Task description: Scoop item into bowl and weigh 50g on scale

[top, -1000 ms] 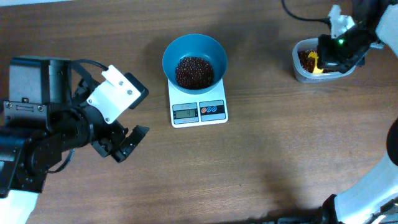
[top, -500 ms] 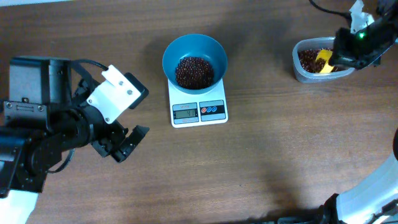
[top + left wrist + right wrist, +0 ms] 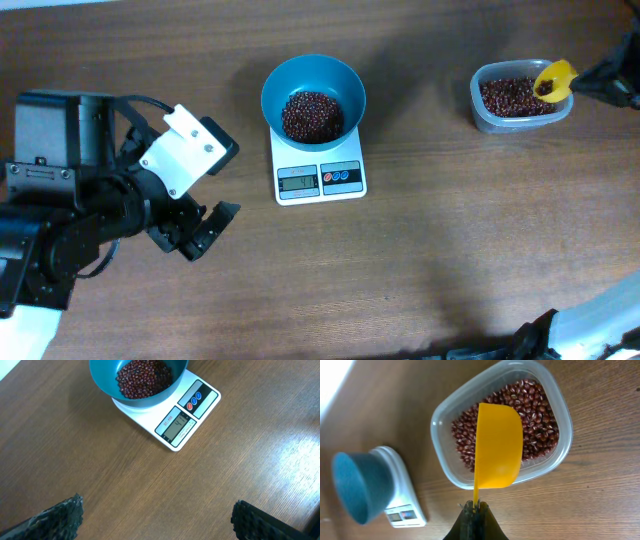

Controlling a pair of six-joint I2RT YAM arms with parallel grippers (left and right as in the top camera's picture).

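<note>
The teal-blue bowl point(image 3: 313, 82) stands on the white scale point(image 3: 320, 180) and holds dark reddish-brown beans point(image 3: 312, 115). Bowl point(image 3: 125, 375) and scale point(image 3: 192, 417) also show in the left wrist view. My left gripper point(image 3: 205, 232) is open and empty, left of the scale above bare table. My right gripper point(image 3: 475, 507) is shut on the handle of a yellow scoop point(image 3: 497, 445), held over the clear tub point(image 3: 555, 460) of beans point(image 3: 540, 415). In the overhead view the scoop point(image 3: 555, 78) is at the tub's right end point(image 3: 520, 118); the right gripper is mostly off-frame there.
The left arm's bulky black and white body point(image 3: 90, 190) fills the table's left side. The scale also shows small and blurred in the right wrist view point(image 3: 402, 510), with the bowl point(image 3: 360, 487) on it.
My right gripper has drawn back to the right with the scoop, from inside the tub to above its right end. The left arm, bowl and scale have not moved.
</note>
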